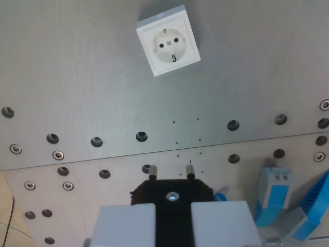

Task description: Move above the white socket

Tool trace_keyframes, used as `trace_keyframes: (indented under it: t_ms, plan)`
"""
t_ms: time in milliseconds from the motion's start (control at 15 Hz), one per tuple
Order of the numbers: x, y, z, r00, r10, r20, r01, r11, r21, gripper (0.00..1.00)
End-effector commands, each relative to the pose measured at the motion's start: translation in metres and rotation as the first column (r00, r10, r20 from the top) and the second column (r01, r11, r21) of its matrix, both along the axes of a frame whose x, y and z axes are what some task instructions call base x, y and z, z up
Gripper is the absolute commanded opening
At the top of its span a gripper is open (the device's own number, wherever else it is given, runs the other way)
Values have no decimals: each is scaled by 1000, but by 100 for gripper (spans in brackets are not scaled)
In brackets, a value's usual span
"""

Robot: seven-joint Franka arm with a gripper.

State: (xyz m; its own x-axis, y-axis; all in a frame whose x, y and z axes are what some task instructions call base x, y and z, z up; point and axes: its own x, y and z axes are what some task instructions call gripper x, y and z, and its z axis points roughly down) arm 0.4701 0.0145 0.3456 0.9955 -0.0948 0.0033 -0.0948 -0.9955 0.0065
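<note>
The white socket [168,40] lies flat on the grey metal plate [77,67] near the top of the wrist view, turned slightly askew, its two round holes facing up. My gripper [173,208] is at the bottom centre, well below the socket in the picture. Its two pale grey fingers [126,224] are shut on a black plug [172,191]. The plug's two metal pins point toward the socket, and a screw shows in the middle of its body. The lower part of the plug is hidden between the fingers.
A seam [154,153] runs across the view between two plates dotted with holes and screws. A blue-and-white part [272,195] and a blue ribbed piece [313,208] stand at the bottom right. A beige surface edge [7,216] shows at the bottom left.
</note>
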Motion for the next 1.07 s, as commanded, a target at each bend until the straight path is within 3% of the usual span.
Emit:
trace_keyframes:
  t_ms: [67, 600, 1067]
  plan:
    - [0, 0, 0, 1000, -2, 0, 2, 1000, 0, 0]
    - [0, 0, -2, 1000, 12, 0, -12, 1000, 0, 0]
    - [0, -1, -13, 998, 57, 26, -57, 998, 1, 0]
